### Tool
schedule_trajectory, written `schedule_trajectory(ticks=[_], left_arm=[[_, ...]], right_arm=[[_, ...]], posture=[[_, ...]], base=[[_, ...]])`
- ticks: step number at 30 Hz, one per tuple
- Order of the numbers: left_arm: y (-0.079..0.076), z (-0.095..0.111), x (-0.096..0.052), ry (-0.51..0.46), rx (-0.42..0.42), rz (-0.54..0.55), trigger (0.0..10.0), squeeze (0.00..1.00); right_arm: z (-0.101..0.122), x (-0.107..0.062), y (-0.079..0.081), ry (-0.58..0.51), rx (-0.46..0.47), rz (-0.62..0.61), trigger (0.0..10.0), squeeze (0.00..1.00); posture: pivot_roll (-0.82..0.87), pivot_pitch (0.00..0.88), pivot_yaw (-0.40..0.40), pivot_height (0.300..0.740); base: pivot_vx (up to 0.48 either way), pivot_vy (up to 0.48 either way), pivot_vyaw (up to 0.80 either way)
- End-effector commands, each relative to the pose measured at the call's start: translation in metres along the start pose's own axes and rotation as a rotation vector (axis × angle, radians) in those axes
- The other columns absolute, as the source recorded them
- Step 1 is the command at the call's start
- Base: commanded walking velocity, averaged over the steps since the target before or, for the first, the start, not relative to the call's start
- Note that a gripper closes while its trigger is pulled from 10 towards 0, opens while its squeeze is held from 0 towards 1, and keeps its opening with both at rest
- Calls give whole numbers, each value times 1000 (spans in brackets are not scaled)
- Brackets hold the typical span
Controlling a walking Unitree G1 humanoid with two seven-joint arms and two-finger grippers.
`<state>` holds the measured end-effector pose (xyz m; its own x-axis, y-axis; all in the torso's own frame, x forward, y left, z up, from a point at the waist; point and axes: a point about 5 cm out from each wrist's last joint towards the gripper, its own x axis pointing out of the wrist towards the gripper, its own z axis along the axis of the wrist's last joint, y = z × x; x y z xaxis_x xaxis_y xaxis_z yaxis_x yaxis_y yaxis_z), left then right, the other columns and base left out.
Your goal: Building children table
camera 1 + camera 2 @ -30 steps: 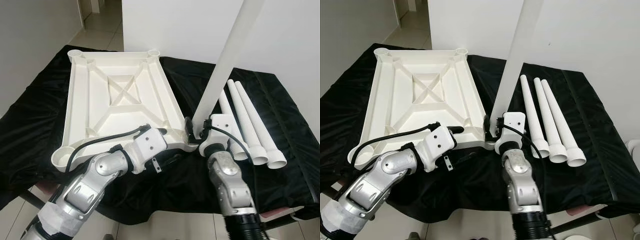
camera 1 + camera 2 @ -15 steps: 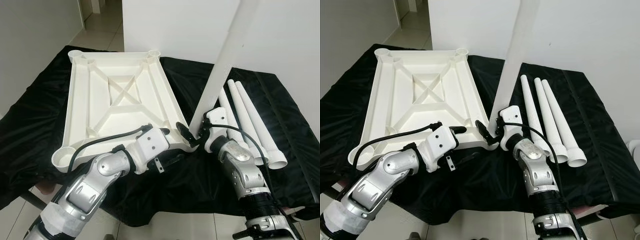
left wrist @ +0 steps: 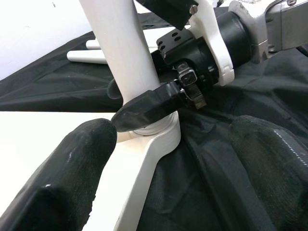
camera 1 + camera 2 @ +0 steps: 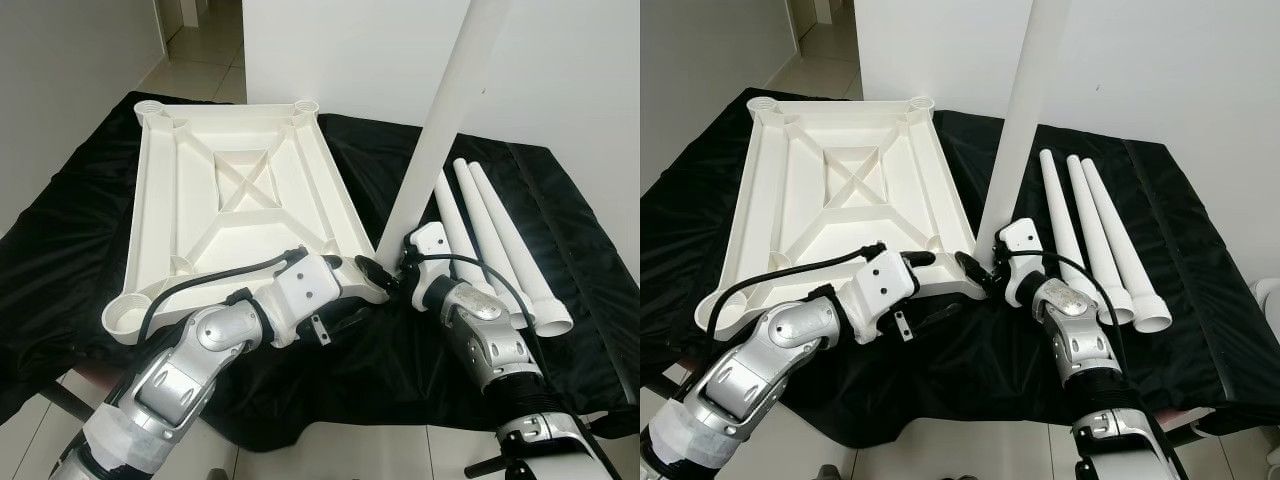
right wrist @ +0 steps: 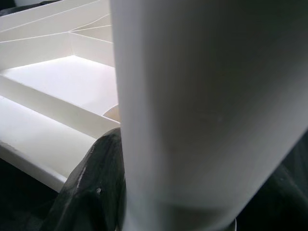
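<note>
The white plastic tabletop (image 4: 200, 200) lies upside down on a black cloth. A long white leg (image 4: 450, 110) stands tilted in the socket at the tabletop's near right corner. My right gripper (image 4: 395, 272) is shut on the leg's lower end, just above the socket; one of its fingers (image 3: 149, 108) wraps the leg's base. My left gripper (image 4: 352, 292) is open and straddles the same corner, with one finger (image 3: 72, 168) on the white rim and the other finger (image 3: 269, 159) over the cloth, apart from the plastic.
Three loose white legs (image 4: 500, 240) lie side by side on the cloth (image 4: 80, 230) to the right of the tabletop. A white wall (image 4: 380, 50) rises behind the table. The cloth's near edge hangs over a tiled floor (image 4: 30, 440).
My right forearm has swung out to the right while its gripper stays on the leg's base. The leg now stands a little more upright. The left arm has held still.
</note>
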<state>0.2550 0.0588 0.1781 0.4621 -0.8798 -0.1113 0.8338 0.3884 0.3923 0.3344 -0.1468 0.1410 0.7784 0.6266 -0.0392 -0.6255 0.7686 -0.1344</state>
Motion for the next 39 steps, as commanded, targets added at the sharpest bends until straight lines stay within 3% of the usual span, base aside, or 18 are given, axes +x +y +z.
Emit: schedule_trajectory(ticks=[1,6,7,12,13,17,24,27,29,32,33,35,39], left_arm=[[-7,4,2,-12,4,-51,10000,0],[-7,4,2,-12,1,-51,10000,0],[-7,4,2,-9,-7,-48,10000,0],[-6,3,2,-7,-24,-44,10000,0],[-6,1,1,9,-69,-33,10000,0],[-5,-2,0,27,-101,-20,10000,0],[-3,-2,-1,30,-89,-7,10000,0],[-1,-1,-3,31,-80,2,10000,0],[-1,-1,-3,31,-80,2,10000,0],[1,-1,-4,30,-79,23,10000,0],[1,-1,-4,30,-79,23,10000,0],[4,0,-4,25,-84,55,10000,0],[6,1,-4,15,-101,81,10000,0]], right_arm=[[-6,-1,2,21,20,22,0,0],[-8,-2,3,12,28,10,0,0],[-10,-2,4,13,47,-6,10000,0],[-11,-3,7,14,63,-27,10000,0],[-12,-3,13,4,88,-102,10000,0],[-13,-4,17,-10,113,-165,10000,0],[-12,-5,23,-15,144,-240,10000,0],[-14,-5,27,11,176,-420,10000,0],[-14,-5,27,11,176,-420,10000,0],[-17,-9,29,36,188,-606,10000,0],[-17,-9,29,36,188,-606,10000,0],[-21,-12,34,49,226,-790,10000,0],[-20,-9,46,44,254,-806,10000,0]], posture=[[87,87,-83,740],[84,86,-82,740],[79,89,-80,740],[71,93,-78,740],[62,104,-82,740],[62,108,-84,740],[61,107,-82,740],[64,105,-87,740],[64,105,-87,740],[67,100,-91,740],[67,100,-91,740],[72,95,-91,740],[72,91,-90,740]], base=[[0,0,0],[0,0,0],[0,0,0],[0,0,0],[0,0,0],[0,0,0],[0,0,0],[0,0,0],[0,0,0],[0,0,0],[0,0,0],[0,0,0],[0,0,0]])
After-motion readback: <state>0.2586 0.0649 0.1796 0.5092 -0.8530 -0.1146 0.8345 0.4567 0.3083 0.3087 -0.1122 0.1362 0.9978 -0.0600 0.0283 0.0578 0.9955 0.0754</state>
